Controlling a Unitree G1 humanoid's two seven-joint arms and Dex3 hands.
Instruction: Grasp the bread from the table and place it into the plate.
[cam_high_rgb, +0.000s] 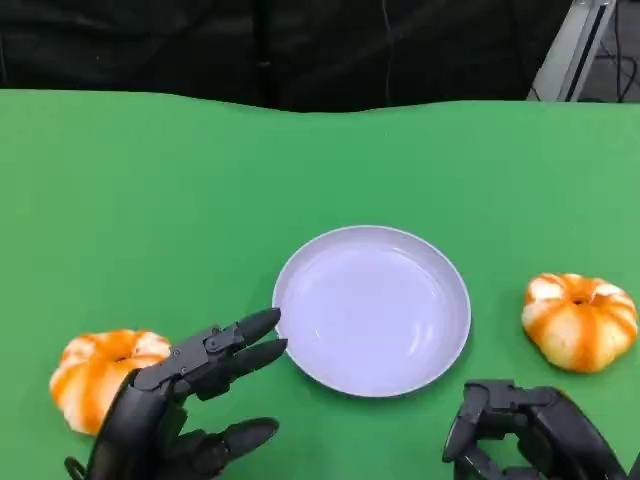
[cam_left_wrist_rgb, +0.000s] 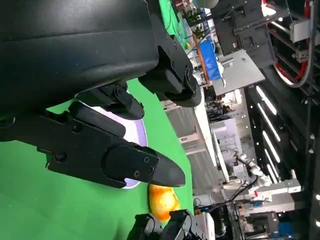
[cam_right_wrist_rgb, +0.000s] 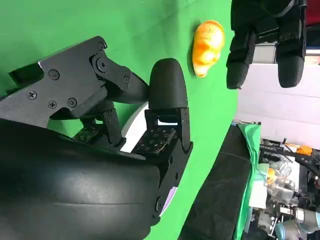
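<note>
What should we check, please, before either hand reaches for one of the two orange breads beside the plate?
1. Plate free to receive bread: ok, nothing lies in it.
2. Left hand free: ok, fingers apart, holding nothing.
3. Right hand free: ok in that it holds nothing, but its fingers are curled in and would need to open first.
4. Left bread reachable: ok, it sits on the table just beside the left hand, partly hidden behind it.
5. Right bread reachable: ok, it lies apart from the plate, beyond the right hand.
6. Which bread is meant: cannot tell.
</note>
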